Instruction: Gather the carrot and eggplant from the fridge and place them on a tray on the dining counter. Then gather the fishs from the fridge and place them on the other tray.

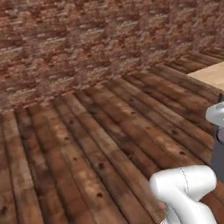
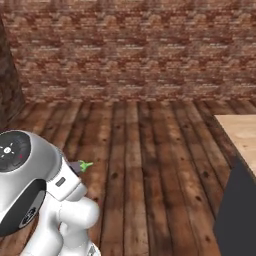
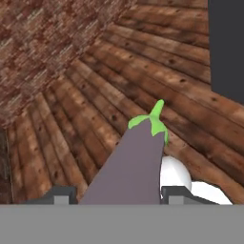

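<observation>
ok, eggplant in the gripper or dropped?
In the gripper: the eggplant sits between both fingertips, stem pointing away, above the floor.

Eggplant [image 2: 85, 165]: green stem tip pokes out just right of the white arm [image 2: 45, 195]; the claw itself is hidden behind the arm. Dining counter [image 2: 242, 134] corner, light wood on a grey base, sits well right of it. Plank floor [image 2: 145, 165] below, brick wall [image 2: 135, 50] beyond.
</observation>
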